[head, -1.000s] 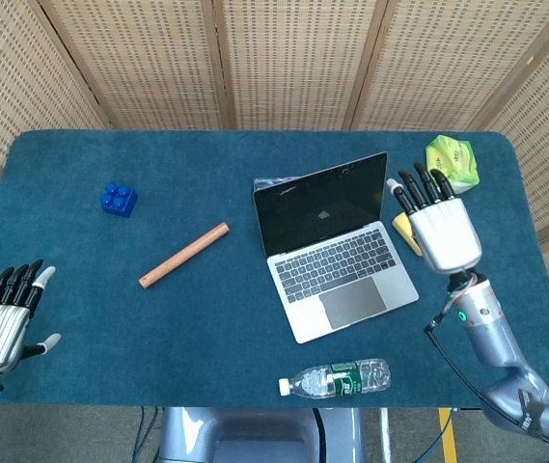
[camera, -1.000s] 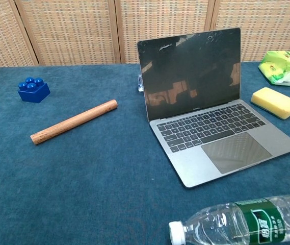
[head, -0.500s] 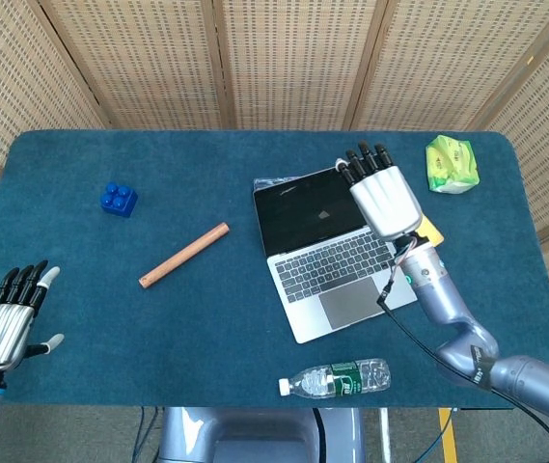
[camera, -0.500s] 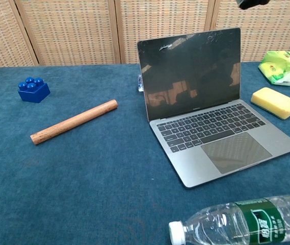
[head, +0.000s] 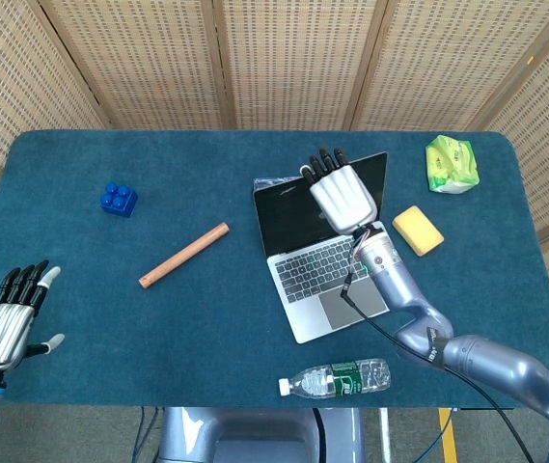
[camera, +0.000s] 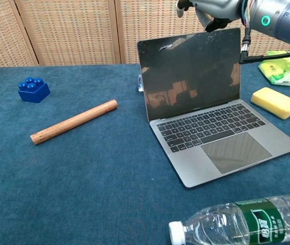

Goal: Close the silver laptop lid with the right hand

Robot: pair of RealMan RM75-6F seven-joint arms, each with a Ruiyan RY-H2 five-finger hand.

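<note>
The silver laptop [head: 337,260] [camera: 211,122] stands open near the table's middle right, its dark screen [camera: 190,74] upright. My right hand [head: 342,191] [camera: 211,11] hovers flat above the lid's top edge, fingers partly closed, holding nothing. In the chest view it sits just over the lid's upper right corner; contact with the lid cannot be made out. My left hand [head: 6,323] hovers open at the table's near left corner, far from the laptop.
A wooden stick [head: 183,255] and a blue brick [head: 119,199] lie left of the laptop. A yellow sponge [head: 418,230] and a green packet [head: 451,164] sit to its right. A water bottle [head: 337,378] lies by the front edge.
My right hand has swept left from beside the sponge to above the laptop lid's top edge. The lid stands at the same angle. The left hand has barely moved.
</note>
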